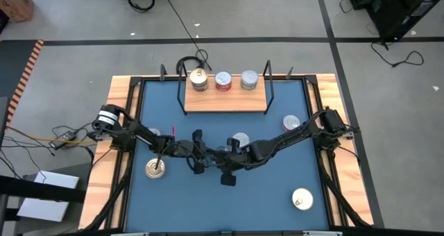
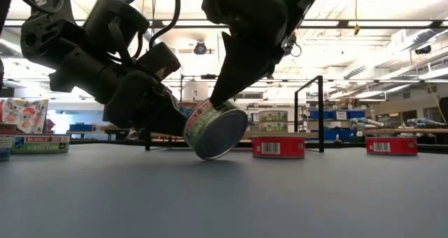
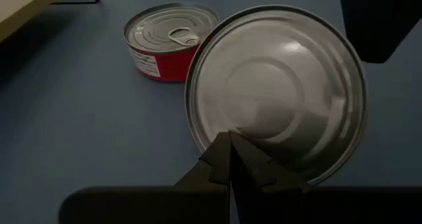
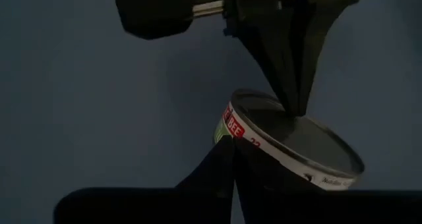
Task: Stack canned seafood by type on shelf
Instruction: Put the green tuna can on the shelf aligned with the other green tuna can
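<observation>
A squat tin (image 2: 215, 129) with a white, green and red label stands tilted on its rim at the table's middle, between both grippers. My left gripper (image 3: 231, 151) is shut, its tips against the tin's plain silver face. My right gripper (image 4: 232, 159) is shut and comes down on the tin's labelled wall. In the high view the two grippers (image 1: 201, 158) (image 1: 225, 159) hide this tin. The shelf (image 1: 225, 100) at the far middle carries a gold-lidded tin (image 1: 199, 78), a red one (image 1: 223, 80) and a silver one (image 1: 249, 80), all standing flat on the board. My left gripper presses its shut fingertips against the tin's flat silver face (image 3: 264, 135), near that face's lower edge. It comes slanting down from the table's left. The tin is tipped up on edge, its lower rim (image 2: 210, 156) down at the table. My right gripper has its shut fingertips against the tin's labelled side wall (image 4: 231, 135), at the raised part of the rim (image 2: 218, 106). It comes steeply from above and from the right. Nothing is between its fingers.
A silver-lidded red tin (image 3: 171, 39) lies flat just beyond the tilted one. Other tins lie flat on the blue table: gold-lidded at the near left (image 1: 155, 168) and near right (image 1: 302, 199), red-sided at the right (image 1: 291, 123). The table has a raised wooden rim (image 1: 121, 104).
</observation>
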